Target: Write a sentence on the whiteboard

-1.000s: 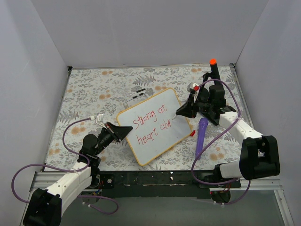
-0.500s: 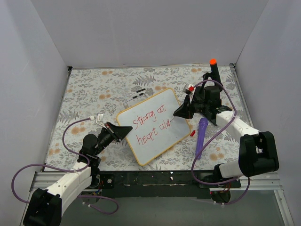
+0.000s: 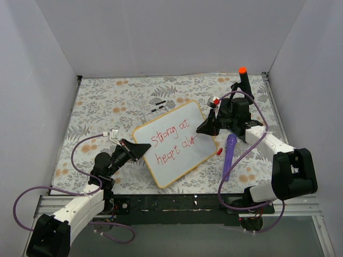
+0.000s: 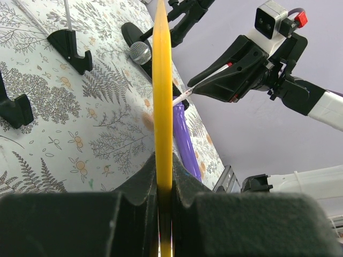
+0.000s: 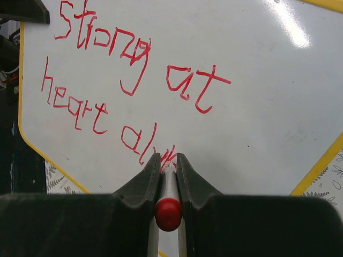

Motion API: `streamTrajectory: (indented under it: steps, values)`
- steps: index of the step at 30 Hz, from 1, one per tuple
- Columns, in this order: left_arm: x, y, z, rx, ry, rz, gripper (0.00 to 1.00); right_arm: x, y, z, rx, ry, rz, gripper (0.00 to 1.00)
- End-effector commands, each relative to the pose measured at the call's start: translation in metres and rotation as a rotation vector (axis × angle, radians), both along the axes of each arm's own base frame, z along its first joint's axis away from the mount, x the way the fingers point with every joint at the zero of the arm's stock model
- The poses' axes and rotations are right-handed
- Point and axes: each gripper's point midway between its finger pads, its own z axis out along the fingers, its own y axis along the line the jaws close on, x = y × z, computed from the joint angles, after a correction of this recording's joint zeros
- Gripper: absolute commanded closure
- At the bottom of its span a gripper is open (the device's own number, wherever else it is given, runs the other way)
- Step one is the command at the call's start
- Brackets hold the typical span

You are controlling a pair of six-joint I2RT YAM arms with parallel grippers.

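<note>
The whiteboard (image 3: 177, 143) lies tilted mid-table, white with a yellow frame. Red words on it (image 5: 128, 91) read "Strong at" and below "heart alw". My left gripper (image 3: 140, 150) is shut on the board's left edge, seen edge-on as a yellow strip (image 4: 163, 96) between its jaws. My right gripper (image 3: 202, 128) is shut on a white marker with a red end (image 5: 169, 211). The marker tip touches the board at the end of the second line. The board also fills the right wrist view (image 5: 257, 96).
A purple microphone (image 3: 229, 154) lies right of the board, with a red cap (image 3: 220, 152) beside it. A black stand with an orange top (image 3: 243, 80) rises at the back right. Black clip feet (image 4: 68, 47) and thin rods (image 3: 155, 107) lie behind the board.
My right gripper has shifted slightly left along the second line with the marker, and the last red strokes have grown. The left arm has not moved.
</note>
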Motion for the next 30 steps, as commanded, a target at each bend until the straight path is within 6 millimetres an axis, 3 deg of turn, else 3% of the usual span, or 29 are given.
streamTrajectory:
  steps: [1,10,23,30]
  values:
    - [-0.010,0.003,0.018,-0.080,-0.097,-0.001,1.00,0.001,0.003,0.005,-0.002,-0.018,0.037,0.99]
    - [-0.010,0.004,0.018,-0.078,-0.100,0.004,1.00,0.000,-0.002,-0.006,-0.051,0.003,0.020,0.99]
    - [-0.010,0.003,0.018,-0.080,-0.097,-0.004,1.00,0.021,0.000,0.018,-0.043,-0.064,-0.018,0.99]
    - [-0.009,0.004,0.017,-0.078,-0.094,0.004,1.00,0.011,-0.004,0.002,-0.073,-0.027,-0.005,0.99]
